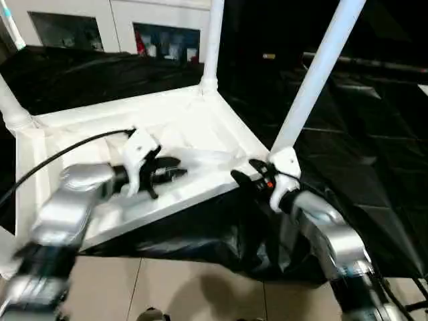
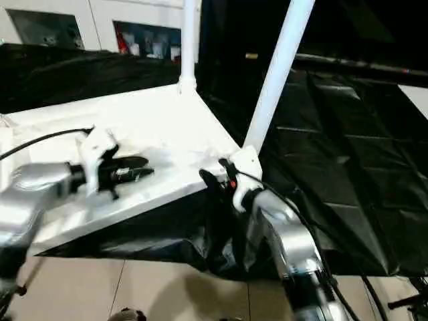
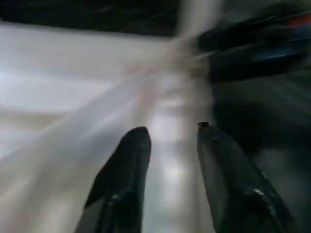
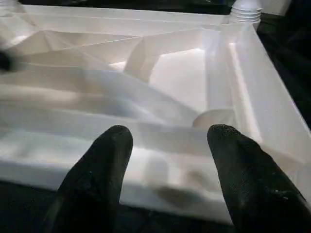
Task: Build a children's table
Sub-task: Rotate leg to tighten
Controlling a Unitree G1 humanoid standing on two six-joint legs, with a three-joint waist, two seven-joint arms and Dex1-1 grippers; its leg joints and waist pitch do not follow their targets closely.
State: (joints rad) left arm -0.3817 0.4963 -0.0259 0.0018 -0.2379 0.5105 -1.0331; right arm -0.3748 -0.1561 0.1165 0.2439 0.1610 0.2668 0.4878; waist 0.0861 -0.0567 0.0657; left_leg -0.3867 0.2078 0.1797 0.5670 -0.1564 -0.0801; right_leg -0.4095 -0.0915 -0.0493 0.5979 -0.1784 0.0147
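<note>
Left eye view: top (image 1: 187,127) lies ribs-up so legs (image 1: 314,80) stand; left gripper (image 1: 167,170) and right gripper (image 1: 249,175) both hover parted, empty.

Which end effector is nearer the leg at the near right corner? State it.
Right. The right end effector sits at the base of that leg; the left end effector hovers over the table top's ribbed underside.

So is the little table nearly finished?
Nearly. The white tabletop lies upside down on the black-draped surface with legs standing in its corners, like this leg. The left gripper hovers over the underside, the right gripper sits at the near edge; both hold nothing. Flipping it upright remains.
</note>
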